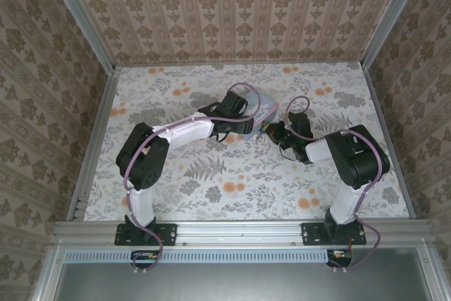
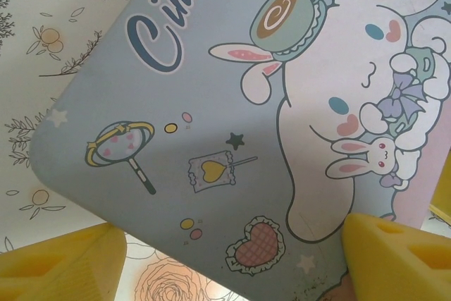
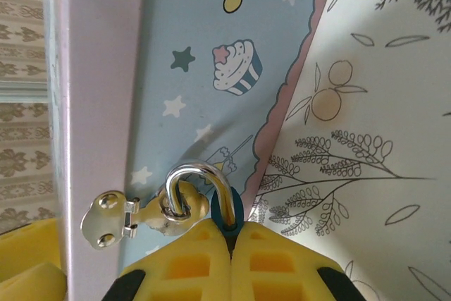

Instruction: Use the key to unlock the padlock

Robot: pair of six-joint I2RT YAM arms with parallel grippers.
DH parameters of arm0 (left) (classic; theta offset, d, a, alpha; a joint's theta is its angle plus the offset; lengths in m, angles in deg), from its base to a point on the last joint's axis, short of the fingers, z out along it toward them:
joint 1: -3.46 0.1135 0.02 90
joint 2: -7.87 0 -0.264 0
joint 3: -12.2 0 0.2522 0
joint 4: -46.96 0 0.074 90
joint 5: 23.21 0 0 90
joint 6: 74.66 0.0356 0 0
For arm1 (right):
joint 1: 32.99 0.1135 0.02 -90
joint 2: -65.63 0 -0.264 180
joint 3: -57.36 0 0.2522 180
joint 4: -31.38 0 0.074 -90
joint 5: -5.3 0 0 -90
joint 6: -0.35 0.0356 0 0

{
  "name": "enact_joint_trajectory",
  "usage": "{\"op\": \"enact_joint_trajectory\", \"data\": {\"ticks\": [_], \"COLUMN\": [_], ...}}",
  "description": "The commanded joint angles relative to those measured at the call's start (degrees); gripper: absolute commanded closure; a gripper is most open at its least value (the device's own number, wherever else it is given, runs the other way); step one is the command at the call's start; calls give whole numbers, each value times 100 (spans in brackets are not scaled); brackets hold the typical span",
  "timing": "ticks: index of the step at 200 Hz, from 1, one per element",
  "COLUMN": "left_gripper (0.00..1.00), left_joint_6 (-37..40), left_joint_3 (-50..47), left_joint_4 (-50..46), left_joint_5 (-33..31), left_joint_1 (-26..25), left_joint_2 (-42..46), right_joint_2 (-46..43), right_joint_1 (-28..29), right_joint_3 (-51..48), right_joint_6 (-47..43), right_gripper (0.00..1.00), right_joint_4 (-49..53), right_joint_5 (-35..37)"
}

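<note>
The padlock [image 3: 227,211], hung on the tin's [image 2: 211,103] clasp [image 3: 116,218], is clamped by the right gripper [image 3: 230,230]. The left gripper [image 2: 232,241] is held open over the tin.

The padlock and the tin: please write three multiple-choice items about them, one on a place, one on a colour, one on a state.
1. Where does the padlock hang? A in the hasp of the tin; B on a wall hook; C on the table.
2. What colour are the fingers of the right gripper? A red; B yellow; C green.
3. The left gripper is: A shut on the tin; B open; C shut on a key.
1A, its loop passes through the hasp; 2B, both show yellow; 3B, its fingers stand wide apart.
</note>
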State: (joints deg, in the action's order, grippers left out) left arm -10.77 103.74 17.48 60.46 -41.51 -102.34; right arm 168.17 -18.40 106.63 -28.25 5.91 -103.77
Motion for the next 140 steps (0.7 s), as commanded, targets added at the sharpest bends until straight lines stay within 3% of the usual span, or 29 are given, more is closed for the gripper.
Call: {"op": "enact_joint_trajectory", "data": {"ticks": [1, 30, 54, 79, 117, 140], "left_gripper": [20, 21, 21, 21, 22, 22], "left_joint_6": [143, 144, 155, 155, 151, 150], "left_joint_3": [-377, -360, -338, -344, -333, -359], "left_joint_4": [-1477, -1477, -1478, -1479, -1490, -1496], "left_joint_5": [-145, -131, -123, -112, -92, -83], "left_joint_1": [51, 60, 59, 59, 68, 77], "left_joint_2": [-579, -632, -692, -721, -771, -779], "right_joint_2": [-137, -20, 255, 146, -65, -249], "right_joint_1": [-319, -551, -681, -686, -745, -765], "right_joint_3": [125, 179, 752, 965, 933, 1024], "right_joint_6": [-340, -417, -724, -1052, -1186, -1299], "right_gripper": [100, 100, 100, 100, 100, 100], "right_joint_4": [914, 698, 1333, 2100, 2273, 2727], "right_joint_5": [621, -43, -941, -757, -527, -13]}}
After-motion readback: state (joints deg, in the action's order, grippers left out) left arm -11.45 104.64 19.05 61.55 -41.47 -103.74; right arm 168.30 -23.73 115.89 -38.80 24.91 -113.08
